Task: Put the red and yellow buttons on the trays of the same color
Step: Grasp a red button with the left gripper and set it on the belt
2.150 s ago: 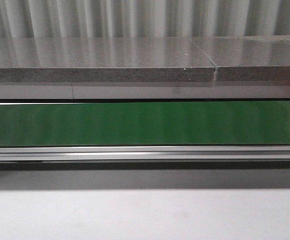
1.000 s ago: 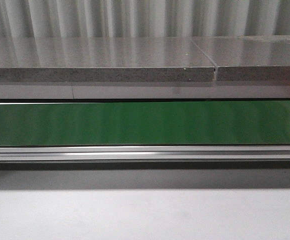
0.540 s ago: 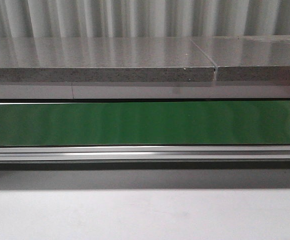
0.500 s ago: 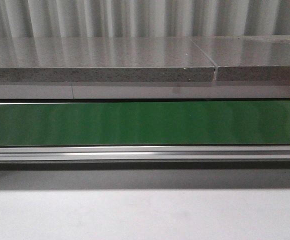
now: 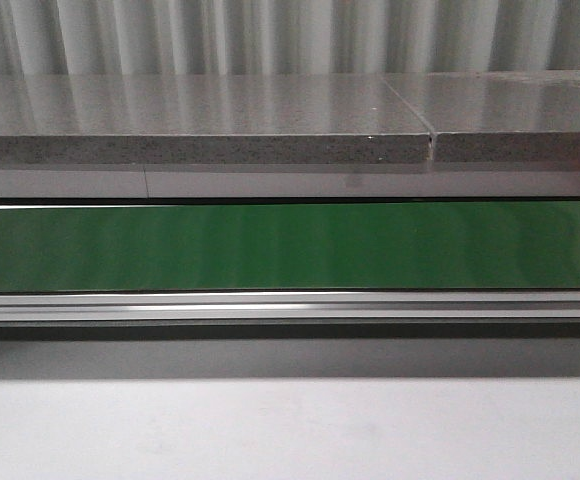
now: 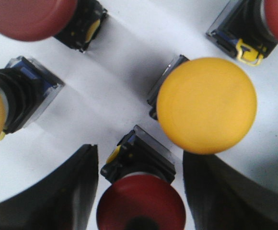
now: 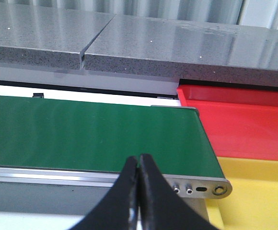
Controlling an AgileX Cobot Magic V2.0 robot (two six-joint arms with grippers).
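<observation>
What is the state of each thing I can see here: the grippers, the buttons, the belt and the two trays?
Left gripper: open, fingers either side of a red button.
Red button: lying on its side, not yet gripped.
Yellow button: on the white surface, untouched.
Right gripper: shut, holding nothing.
Green belt: nothing on it.
Red tray: no button visible in it.
Yellow tray: no button visible in it.

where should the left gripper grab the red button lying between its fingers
Grip the red button across its round cap, the part lying between the open left gripper fingers, coming straight down as the wrist camera looks. It lies on its side, black base pointing away toward the yellow button, so a hold on the cap looks likeliest to keep clear of the neighbours.
</observation>
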